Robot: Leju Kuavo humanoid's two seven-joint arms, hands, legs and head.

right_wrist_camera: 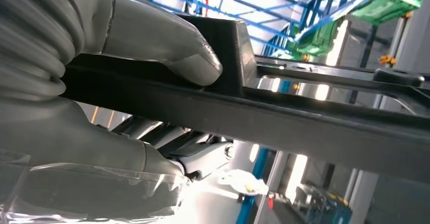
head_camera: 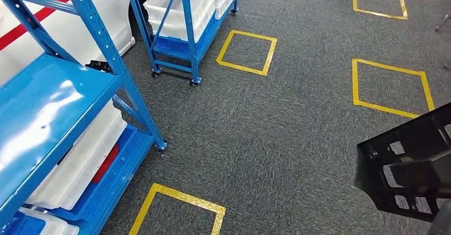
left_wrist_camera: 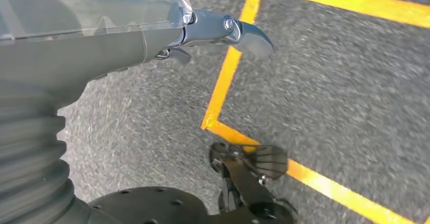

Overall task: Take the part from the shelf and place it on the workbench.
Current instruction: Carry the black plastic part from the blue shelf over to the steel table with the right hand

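r hand [right_wrist_camera: 127, 82] grips black part [head_camera: 409, 166], thumb on top, carried over carpet [head_camera: 287, 128] away from shelf [head_camera: 58, 107]. l hand [left_wrist_camera: 127, 36]: open, empty. risk: long frame levers loose w/ walking sway.

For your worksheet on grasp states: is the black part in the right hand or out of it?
In the hand. The right wrist view shows the right hand with its thumb pressed on the black part and fingers beneath its bar.

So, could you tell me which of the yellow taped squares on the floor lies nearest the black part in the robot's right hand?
The square at right, just beyond the black part. The others lie farther left or farther back.
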